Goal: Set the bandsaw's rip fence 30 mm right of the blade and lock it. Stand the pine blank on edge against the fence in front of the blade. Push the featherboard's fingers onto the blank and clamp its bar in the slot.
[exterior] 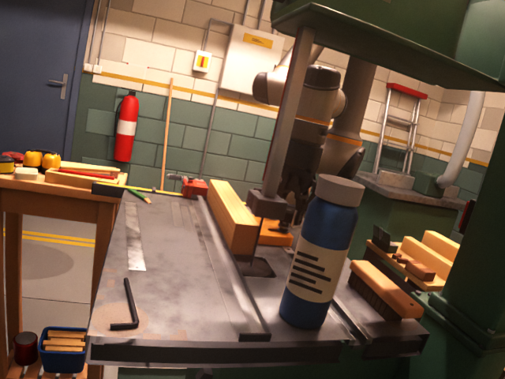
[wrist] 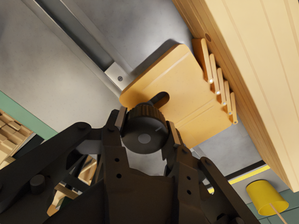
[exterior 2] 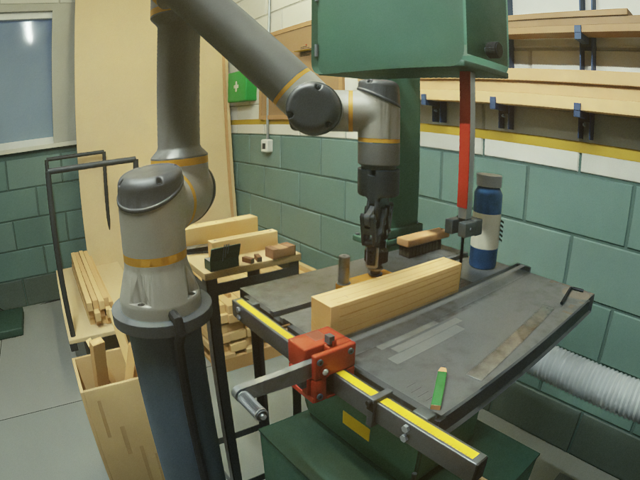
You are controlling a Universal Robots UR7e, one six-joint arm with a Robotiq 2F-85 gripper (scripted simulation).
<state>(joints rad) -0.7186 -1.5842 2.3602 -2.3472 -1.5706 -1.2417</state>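
Observation:
The black ribbed clamp knob [wrist: 144, 132] of the orange featherboard [wrist: 177, 96] sits in my grasp: my gripper [wrist: 145, 131] is closed around it, pointing straight down over the saw table. The featherboard's fingers [wrist: 221, 82] lie against the side of the pine blank [exterior 2: 385, 295]. The blank stands on edge along the rip fence [exterior: 222, 253], in front of the blade [exterior 2: 465, 145]. The fence's red lock head [exterior 2: 321, 357] sits on the yellow-striped front rail. The featherboard's bar [wrist: 113, 74] lies in the table slot.
The blade guide post [exterior: 285, 118] rises close beside my wrist. A blue glue bottle [exterior: 322, 253] and a brush [exterior: 383, 289] stand at the table's far side. A hex key [exterior: 128, 306], a steel rule and a green pencil [exterior 2: 439, 388] lie on the table right of the fence.

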